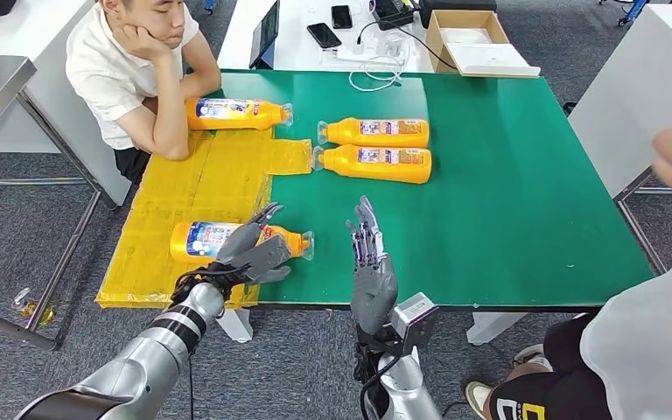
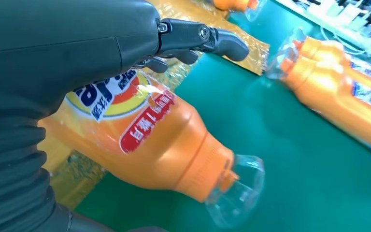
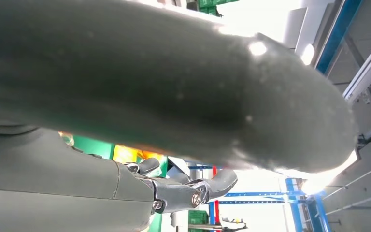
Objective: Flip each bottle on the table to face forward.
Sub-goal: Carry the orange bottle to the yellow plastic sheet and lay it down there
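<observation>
Left hand hovers over the near bottle, fingers spread, holding nothing; that bottle lies on yellow sheeting by the table front edge. Right hand upright, fingers released, over open green. Its label's red strip carries characters, unreadable. Three more bottles lie farther back.

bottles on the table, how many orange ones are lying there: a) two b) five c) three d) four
d) four: one by the seated person's arm, two side by side on the green mat, and one under the left hand at the near edge.
</observation>
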Controlling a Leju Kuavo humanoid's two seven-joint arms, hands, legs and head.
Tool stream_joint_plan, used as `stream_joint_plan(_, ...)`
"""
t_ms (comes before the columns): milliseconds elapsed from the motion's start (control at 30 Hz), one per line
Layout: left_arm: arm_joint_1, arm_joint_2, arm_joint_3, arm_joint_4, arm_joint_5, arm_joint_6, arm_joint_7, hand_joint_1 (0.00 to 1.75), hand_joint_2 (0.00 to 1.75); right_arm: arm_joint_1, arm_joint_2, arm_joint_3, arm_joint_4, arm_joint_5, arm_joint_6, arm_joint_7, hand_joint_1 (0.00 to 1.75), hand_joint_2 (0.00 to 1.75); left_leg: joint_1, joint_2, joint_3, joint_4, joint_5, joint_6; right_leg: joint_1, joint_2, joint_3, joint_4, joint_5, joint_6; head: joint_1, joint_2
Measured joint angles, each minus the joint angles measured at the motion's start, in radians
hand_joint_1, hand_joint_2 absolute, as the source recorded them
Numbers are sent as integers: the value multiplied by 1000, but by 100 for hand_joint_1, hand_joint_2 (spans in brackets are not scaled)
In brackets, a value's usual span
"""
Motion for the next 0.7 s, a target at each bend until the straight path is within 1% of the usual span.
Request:
stream_joint_plan(33,27,-10,33,-32,51,-5,-42,0,175,0,0,0,4,1,2,0,0,0,0,0,0,0,0,0,0,0,0,0,0,0,0,0)
stream_joint_plan(100,57,-16,52,-76,108,-19,-70,0,175,0,0,-1,7,4,-2,0,0,0,0,0,0,0,0,0,0,0,-1,0,0,0,0,0)
stream_joint_plan(267,113,-22,62,-186,228,-18,-105,0,175,0,-1,-1,7,6,-9,0,0,0,0,0,-2,0,0,0,0,0,-2,0,0,0,0,0)
stream_joint_plan(367,150,-25,65,-272,329,-41,-110,0,175,0,-2,-1,3,18,-29,0,0,0,0,0,-2,0,0,0,0,0,-3,0,0,0,0,0)
stream_joint_plan(433,186,-25,67,-342,438,-83,-105,0,175,6,-3,1,-10,38,-69,0,0,87,0,0,-3,0,0,0,0,0,-3,0,0,0,0,0)
stream_joint_plan(500,244,-25,73,-437,601,-146,-78,0,175,24,-7,8,-50,66,-137,0,0,175,0,1,-3,0,-1,0,0,0,-3,0,0,0,0,0)
stream_joint_plan(567,318,-24,79,-544,766,-205,-34,0,175,54,-17,28,-121,102,-239,0,0,175,0,1,-4,0,-1,-1,0,0,-5,0,-1,0,0,0)
stream_joint_plan(600,354,-23,81,-594,824,-222,-16,0,175,70,-25,43,-163,120,-296,-1,0,175,0,1,-5,0,-1,-1,0,0,-5,0,-1,-1,0,0)
stream_joint_plan(633,389,-22,81,-640,862,-232,-3,0,175,85,-33,61,-204,136,-347,-1,0,175,0,1,-5,0,-2,-1,0,0,-6,0,-1,-1,-1,0)
stream_joint_plan(700,441,-18,83,-712,892,-240,8,0,175,105,-46,92,-273,154,-405,-1,0,175,0,0,-6,0,-2,-1,0,0,-7,0,-2,-1,0,0)
